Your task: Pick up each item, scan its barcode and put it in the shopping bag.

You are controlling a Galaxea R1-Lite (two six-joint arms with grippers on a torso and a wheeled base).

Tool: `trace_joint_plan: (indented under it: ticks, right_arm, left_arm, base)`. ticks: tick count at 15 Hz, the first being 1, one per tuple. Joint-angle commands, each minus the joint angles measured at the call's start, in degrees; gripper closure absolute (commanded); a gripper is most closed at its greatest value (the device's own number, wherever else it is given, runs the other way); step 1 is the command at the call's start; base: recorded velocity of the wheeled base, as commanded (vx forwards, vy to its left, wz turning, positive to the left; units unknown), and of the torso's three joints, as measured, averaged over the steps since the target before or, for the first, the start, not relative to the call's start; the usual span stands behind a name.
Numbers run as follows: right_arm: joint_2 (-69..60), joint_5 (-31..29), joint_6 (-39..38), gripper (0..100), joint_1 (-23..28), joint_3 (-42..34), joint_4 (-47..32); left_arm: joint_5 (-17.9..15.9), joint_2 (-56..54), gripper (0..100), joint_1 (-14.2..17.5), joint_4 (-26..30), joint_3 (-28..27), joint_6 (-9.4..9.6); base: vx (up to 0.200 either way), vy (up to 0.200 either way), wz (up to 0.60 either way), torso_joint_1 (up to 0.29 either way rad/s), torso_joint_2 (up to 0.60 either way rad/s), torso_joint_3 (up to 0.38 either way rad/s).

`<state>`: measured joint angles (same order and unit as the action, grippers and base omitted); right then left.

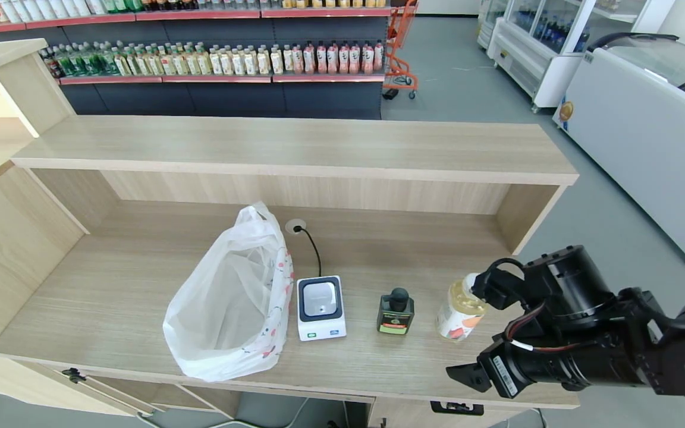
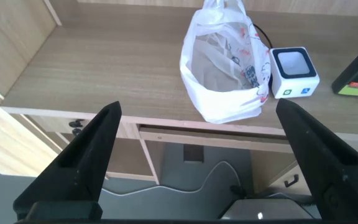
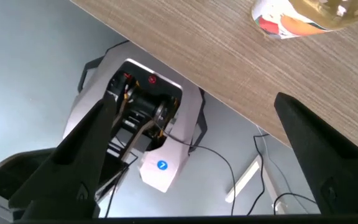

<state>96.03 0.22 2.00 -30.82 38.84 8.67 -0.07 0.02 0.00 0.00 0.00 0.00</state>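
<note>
Right gripper [image 3: 194,102] gapes wide and empty, off the near edge of the surface [image 1: 140,279]; a pale drink bottle [image 1: 460,312] sits just beyond it, a small dark bottle [image 1: 396,312] farther along; left gripper [image 2: 199,107], equally wide and empty, faces the white shopping bag [image 2: 225,68]; the scanner [image 2: 294,71] stands beside that bag.

No print is legible. The dark bottle [image 1: 395,315] carries a red-and-green label, the clear bottle [image 1: 458,318] a white-and-orange one, both too small to read.
</note>
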Motion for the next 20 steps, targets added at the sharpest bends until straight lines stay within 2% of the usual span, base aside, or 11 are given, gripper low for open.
trace_joint_plan:
  ticks: [1, 8, 15, 20]
  right_arm:
    - [4.2, 0.0, 1.3, 0, -0.6, 0.5, 2.3]
    - [11.3, 0.0, 9.0, 0, 0.0, 1.8, 13.3]
    - [18.1, 0.6, 10.9, 0, -0.6, 7.6, 18.9]
    - [22.3, 0.7, 11.4, 0, -1.4, 12.0, 19.6]
  left_arm:
    - [0.0, 0.1, 0, 0.0, 0.0, 0.0, 0.0]
    - [0.0, 0.1, 0, 0.0, 0.0, 0.0, 0.0]
    - [0.0, 0.1, 0, 0.0, 0.0, 0.0, -0.09]
    - [0.0, 0.1, 0, 0.0, -0.1, 0.0, -0.09]
  base:
    - [0.0, 0.0, 0.0, 0.0, 0.0, 0.0]
    - [0.0, 0.0, 0.0, 0.0, 0.0, 0.0]
    - [0.0, 0.0, 0.0, 0.0, 0.0, 0.0]
    - [0.0, 0.0, 0.0, 0.0, 0.0, 0.0]
